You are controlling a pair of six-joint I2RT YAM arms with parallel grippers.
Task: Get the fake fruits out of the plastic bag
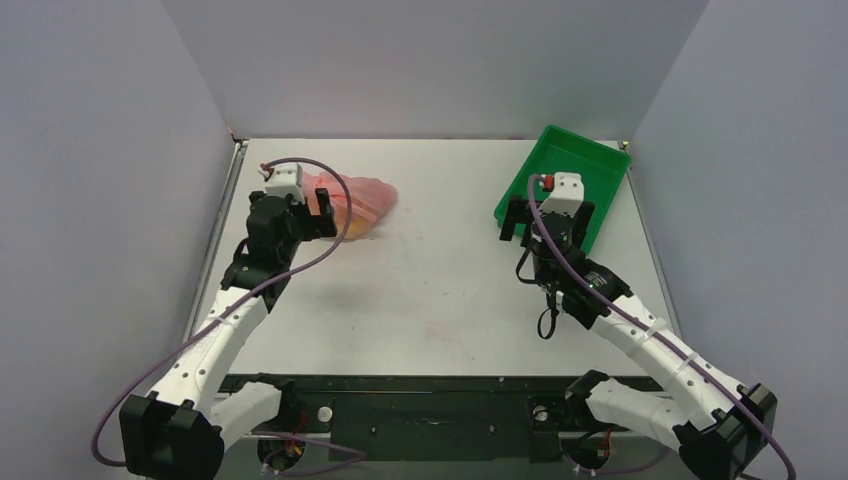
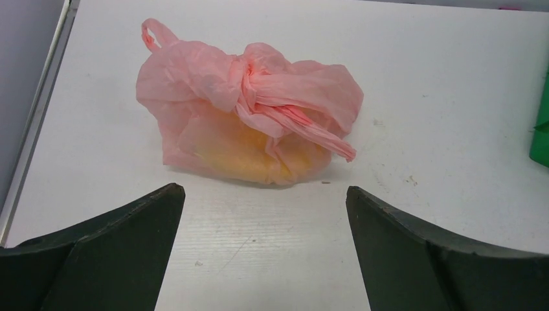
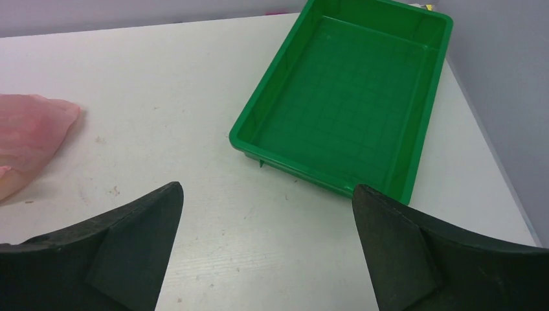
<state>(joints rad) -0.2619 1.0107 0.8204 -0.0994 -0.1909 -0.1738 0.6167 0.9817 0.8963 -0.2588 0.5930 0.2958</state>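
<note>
One pink bag (image 2: 246, 110): thin, crinkly, see-through plastic, knotted on top, with a loop handle (image 2: 150, 32) poking out. It sat at the far left of the white table (image 2: 453, 97). Orange-yellow fruit (image 2: 252, 159) glowed through it, but I couldn't count the pieces. The left gripper (image 2: 262, 194) had its jaws wide apart just short of the bag, holding nothing. The right gripper (image 3: 267, 191) was the same, wide and empty, near one rigid green tray (image 3: 349, 97) with a gridded floor.

White table (image 1: 440, 290), faint scuffs and specks on the surface. Green tray (image 1: 583, 160) lies flat at the far right, skewed to the table edges. Pink plastic bag (image 1: 365, 203), handles knotted, lies well left of the tray, not touching it
</note>
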